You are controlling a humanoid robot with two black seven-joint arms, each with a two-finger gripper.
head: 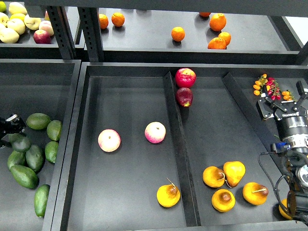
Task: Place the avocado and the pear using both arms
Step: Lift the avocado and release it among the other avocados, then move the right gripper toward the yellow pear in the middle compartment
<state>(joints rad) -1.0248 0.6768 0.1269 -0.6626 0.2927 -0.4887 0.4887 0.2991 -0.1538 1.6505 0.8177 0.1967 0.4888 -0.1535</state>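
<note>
Nearest the front edge, a yellow-orange pear with a brown bruise and thin curved stem (168,195) lies alone in the left compartment of the wide black tray (130,211), close beside the central divider (182,163). Across that divider, five more yellow-orange pears (233,185) sit clustered in the middle compartment.

On the left, in a separate black bin (29,82), a heap of lighter green avocados (29,163) lies against the bin's right wall. The very dark green teardrop avocado (20,143) is still at the left gripper's fingers, over the heap, and the gripper (10,126) sits at the view's edge; only a small dark part shows, so I cannot tell whether its fingers are spread or closed.

Further back in the left compartment, two pink-yellow round apples (109,140) lie apart from each other. On the right, the right gripper (283,100) hangs over the tray's right-hand compartment with its two fingers spread and nothing between them, just beside a sprig of small orange and red berries (269,85).

Against the tray's back wall sit a red apple (185,77) and a dark red fruit (184,96). The rear shelf carries scattered oranges (216,21).
</note>
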